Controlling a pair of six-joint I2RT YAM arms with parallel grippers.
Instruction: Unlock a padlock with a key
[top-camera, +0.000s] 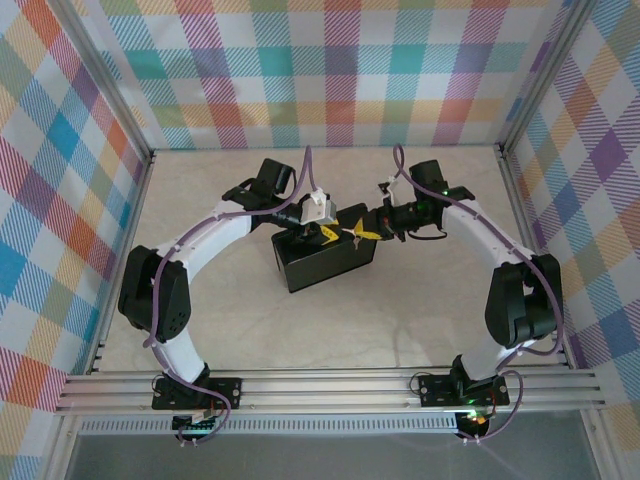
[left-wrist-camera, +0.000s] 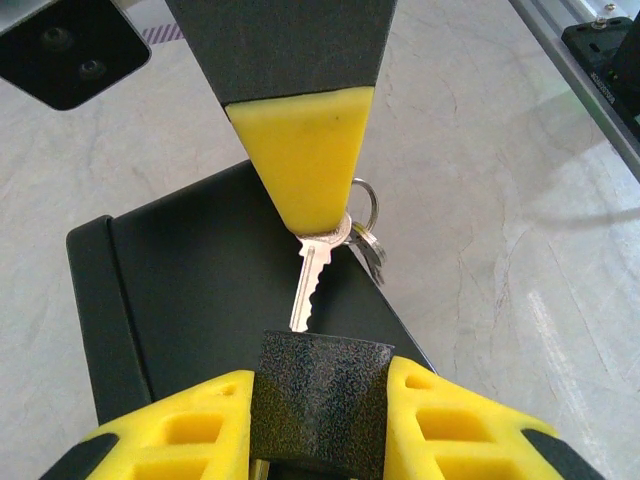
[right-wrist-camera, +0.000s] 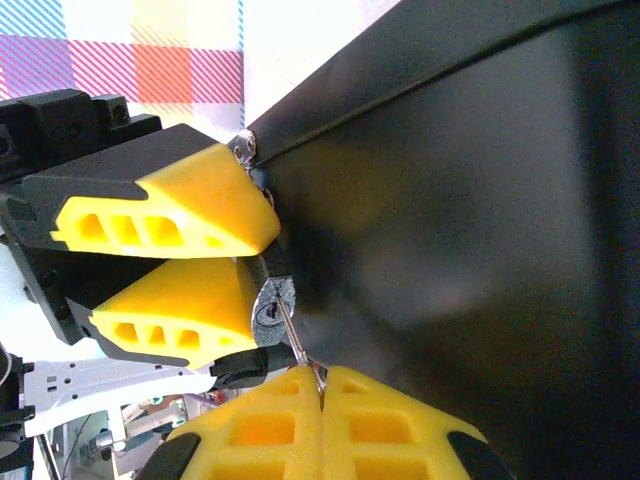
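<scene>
The padlock (left-wrist-camera: 320, 395), a small dark speckled block, is clamped between the yellow fingers of my left gripper (left-wrist-camera: 320, 405). In the right wrist view its silvery keyhole face (right-wrist-camera: 270, 305) points at my right gripper (right-wrist-camera: 322, 385), which is shut on the head of the key (right-wrist-camera: 300, 345). The key (left-wrist-camera: 310, 275) is a thin silvery blade with a ring (left-wrist-camera: 366, 212) hanging from it. Its tip meets the padlock at the keyhole; how deep it sits I cannot tell. Both grippers meet above the black box (top-camera: 322, 265), left gripper (top-camera: 326, 232) facing right gripper (top-camera: 366, 232).
The black box (left-wrist-camera: 180, 290) lies directly under the padlock and key, on a pale marbled table (top-camera: 420, 290). Checked walls (top-camera: 330, 70) close the back and sides. An aluminium rail (top-camera: 330, 385) runs along the near edge by the arm bases.
</scene>
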